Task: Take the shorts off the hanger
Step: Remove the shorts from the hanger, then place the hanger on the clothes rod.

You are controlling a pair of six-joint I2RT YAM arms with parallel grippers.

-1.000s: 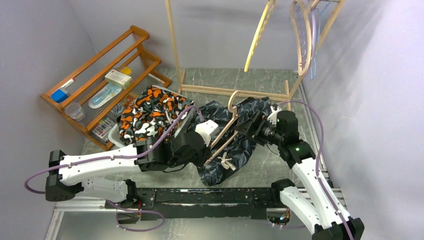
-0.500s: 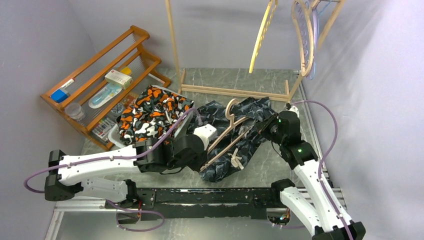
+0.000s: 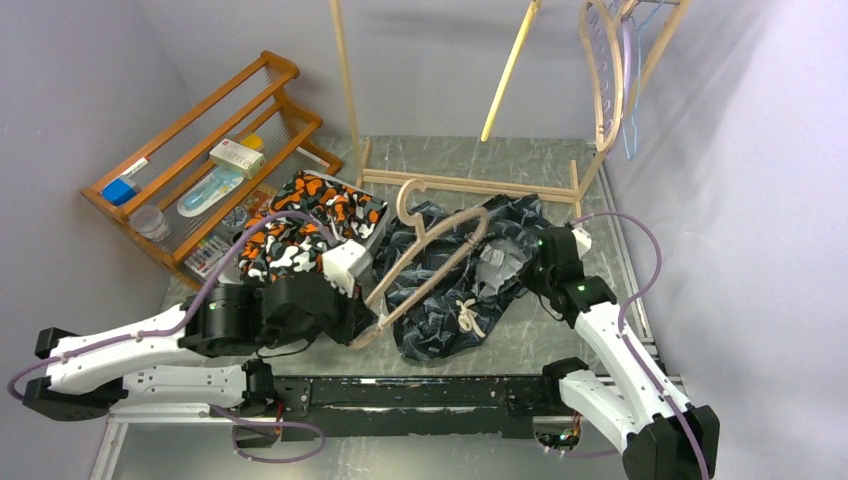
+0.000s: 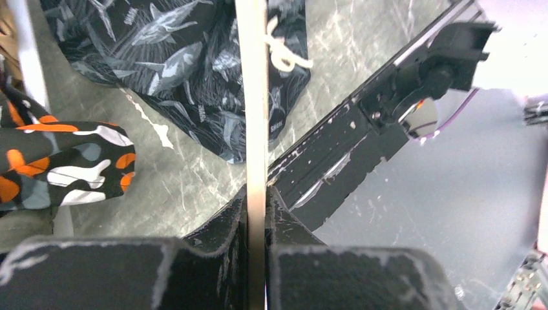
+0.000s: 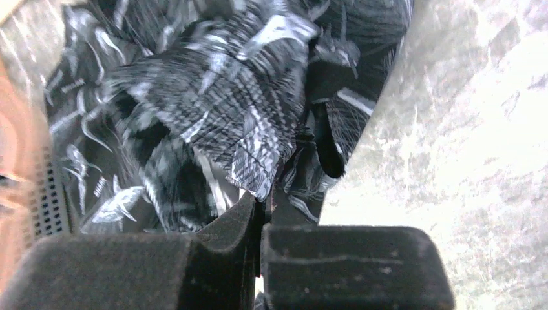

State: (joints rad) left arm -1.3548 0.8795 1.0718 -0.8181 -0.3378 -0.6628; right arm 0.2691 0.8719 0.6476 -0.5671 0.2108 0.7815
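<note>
Gripping one end of the wooden hanger (image 3: 440,265), the left end effector (image 3: 358,322) is holding it tilted, with the hook pointing up and away toward the back of the desk (image 3: 450,160). In the left wrist view its fingers are pressing flat against both sides of the pale bar, so the left end effector (image 4: 256,213) is clenching on the wooden hanger (image 4: 252,97) with no gap showing.

The dark leaf-print shorts (image 3: 450,300) are lying crumpled on the desk between the two arms, directly under the slanting bar. Their white drawstring (image 3: 466,318) is showing on the near part of the cloth. Whether any fabric is looped over the bar is not telling from these views.

The right end effector (image 3: 535,262) is reaching down at the right edge of that pile. In the right wrist view the right end effector (image 5: 262,210) is pinching a bunched fold of the dark leaf-print shorts (image 5: 226,116), its fingers closing tight together on the cloth, with bare marbled desk (image 5: 465,129) lying to the side.

The camouflage shorts (image 3: 300,225), orange, black and white, are sitting in a heap on the left part of the desk, just beside the dark pair and beyond the left arm. The left wrist camera is catching a corner of them (image 4: 58,161) next to the dark print (image 4: 174,58).

A wooden rack (image 3: 200,130) is leaning at the far left, and a wooden garment stand (image 3: 470,182) is standing along the back.
</note>
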